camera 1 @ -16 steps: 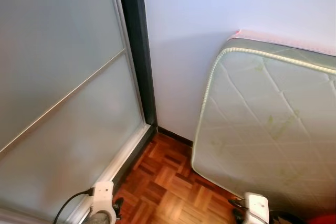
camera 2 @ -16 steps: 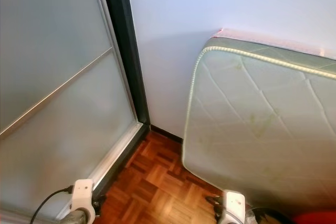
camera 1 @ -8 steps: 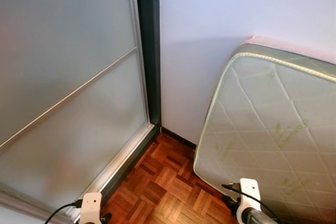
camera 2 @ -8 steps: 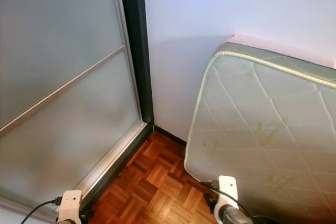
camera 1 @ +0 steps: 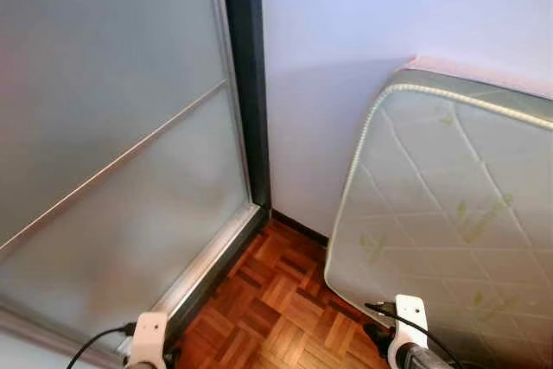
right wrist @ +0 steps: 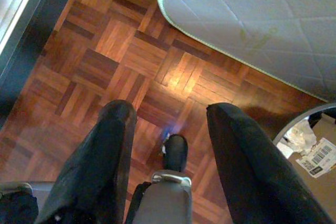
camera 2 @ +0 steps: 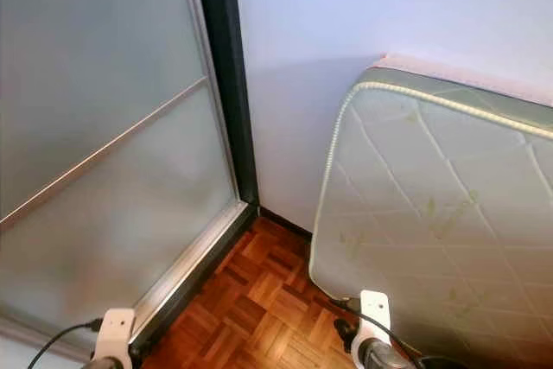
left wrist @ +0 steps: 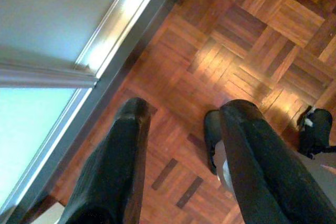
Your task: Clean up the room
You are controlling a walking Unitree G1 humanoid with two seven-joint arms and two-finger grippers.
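Parquet floor [right wrist: 131, 51] was seen beneath both grippers, each held low with fingers spread and nothing grasped: the left gripper [left wrist: 181, 124] near the frosted sliding door [camera 1: 112, 127], the right gripper [right wrist: 168, 124] near the leaning mattress [camera 1: 449, 213].

Ahead of us a wedge of bare parquet floor [camera 1: 276, 300] runs into the corner. The frosted sliding door [camera 1: 112, 170] and its metal track [camera 1: 212, 257] close off our left; the mattress [camera 1: 449, 222] leaning on the wall [camera 1: 346, 32] closes off our right. Both hands have free floor beneath them, fingers spread, though a bin rim [right wrist: 310, 124] sits near the right hand [right wrist: 168, 145].
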